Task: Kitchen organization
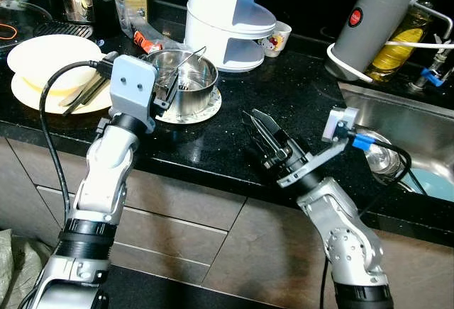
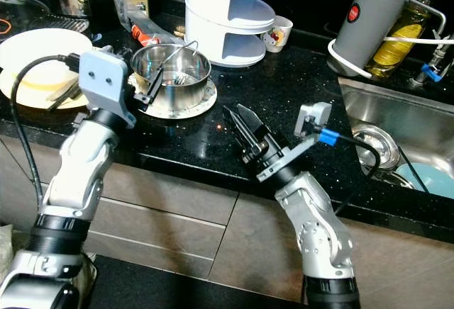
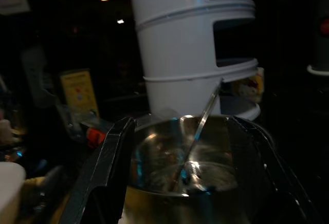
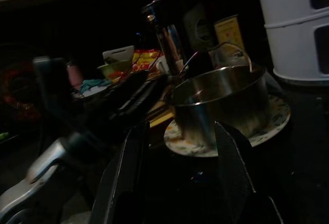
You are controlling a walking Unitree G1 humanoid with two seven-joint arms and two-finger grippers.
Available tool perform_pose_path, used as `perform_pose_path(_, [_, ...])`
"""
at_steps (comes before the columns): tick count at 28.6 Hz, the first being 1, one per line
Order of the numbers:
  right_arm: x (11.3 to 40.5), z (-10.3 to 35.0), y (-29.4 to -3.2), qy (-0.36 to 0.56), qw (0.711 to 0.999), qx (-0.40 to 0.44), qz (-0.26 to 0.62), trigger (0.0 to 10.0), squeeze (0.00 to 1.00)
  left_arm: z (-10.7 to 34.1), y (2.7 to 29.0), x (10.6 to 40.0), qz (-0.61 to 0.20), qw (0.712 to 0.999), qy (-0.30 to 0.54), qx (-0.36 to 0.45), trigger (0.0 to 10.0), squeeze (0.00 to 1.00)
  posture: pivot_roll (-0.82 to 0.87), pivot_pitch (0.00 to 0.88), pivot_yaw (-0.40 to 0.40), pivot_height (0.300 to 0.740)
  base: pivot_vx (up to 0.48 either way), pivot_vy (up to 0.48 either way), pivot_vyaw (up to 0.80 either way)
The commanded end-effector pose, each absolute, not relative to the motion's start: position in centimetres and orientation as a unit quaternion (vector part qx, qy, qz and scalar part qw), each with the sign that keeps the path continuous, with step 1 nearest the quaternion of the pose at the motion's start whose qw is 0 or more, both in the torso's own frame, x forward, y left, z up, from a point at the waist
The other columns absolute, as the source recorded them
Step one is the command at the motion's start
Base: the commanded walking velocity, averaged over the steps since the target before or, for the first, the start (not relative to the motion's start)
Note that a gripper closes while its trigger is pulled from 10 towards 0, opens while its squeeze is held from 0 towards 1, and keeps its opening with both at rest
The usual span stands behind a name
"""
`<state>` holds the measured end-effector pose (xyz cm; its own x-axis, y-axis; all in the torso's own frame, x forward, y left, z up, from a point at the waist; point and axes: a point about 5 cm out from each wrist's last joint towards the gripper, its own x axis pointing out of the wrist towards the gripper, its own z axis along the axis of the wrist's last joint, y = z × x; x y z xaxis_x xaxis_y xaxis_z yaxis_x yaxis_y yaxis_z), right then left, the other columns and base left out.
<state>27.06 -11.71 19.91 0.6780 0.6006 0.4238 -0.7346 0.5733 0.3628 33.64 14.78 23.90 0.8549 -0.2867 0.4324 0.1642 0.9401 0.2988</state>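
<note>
Countertop: left hand straddles pot.

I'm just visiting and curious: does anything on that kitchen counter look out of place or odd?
Mildly odd: the steel pot stands on a patterned plate rather than the counter, with its thin wire handle arching over the top. The left hand is open at its rim. I see nothing spilled or broken.

This is a home kitchen: a black speckled countertop with a steel sink on the right, drawers below, and probably an oil bottle far right.
</note>
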Motion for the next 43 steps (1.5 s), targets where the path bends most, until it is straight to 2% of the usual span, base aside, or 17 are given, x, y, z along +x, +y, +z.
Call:
perform_pose_path(1, [26.7,20.1,-11.6,-0.127,0.873,0.26,0.392,10.0,0.0,23.5,14.0,33.8,-0.135,0.953,-0.24,0.123,10.0,0.0,0.1,0.034,-0.165,0.74,0.0,0.0,0.0])
perform_pose_path(16, [24.7,19.6,-9.9,-0.103,0.852,0.243,0.452,10.0,0.0,21.9,14.7,34.1,-0.114,0.961,-0.212,0.139,10.0,0.0,0.11,0.026,-0.158,0.74,0.0,0.0,0.0])
perform_pose_path(29, [24.6,19.9,-9.9,-0.104,0.852,0.241,0.453,10.0,0.0,21.7,15.2,34.9,-0.11,0.962,-0.202,0.15,10.0,0.0,0.1,0.032,-0.16,0.74,0.0,0.0,0.0])
perform_pose_path(30, [24.6,19.9,-9.9,-0.104,0.852,0.241,0.453,10.0,0.0,21.8,15.2,34.9,-0.11,0.961,-0.203,0.15,5.5,0.0,0.1,0.034,-0.159,0.74,0.0,0.0,0.0])
perform_pose_path(32, [24.6,19.9,-9.9,-0.104,0.852,0.241,0.453,10.0,0.0,21.8,15.2,34.9,-0.11,0.961,-0.204,0.149,5.5,0.0,0.1,0.034,-0.159,0.74,0.0,0.0,0.0])
perform_pose_path(33, [24.6,19.9,-9.9,-0.104,0.853,0.241,0.452,10.0,0.0,21.9,15.2,34.9,-0.11,0.961,-0.206,0.149,0.0,0.0,0.1,0.034,-0.159,0.74,0.0,0.0,0.0])
perform_pose_path(43, [24.7,19.8,-9.9,-0.102,0.854,0.241,0.449,10.0,0.0,22.0,15.2,34.7,-0.109,0.96,-0.212,0.148,0.0,0.0,0.11,0.035,-0.16,0.74,0.0,0.0,0.0])
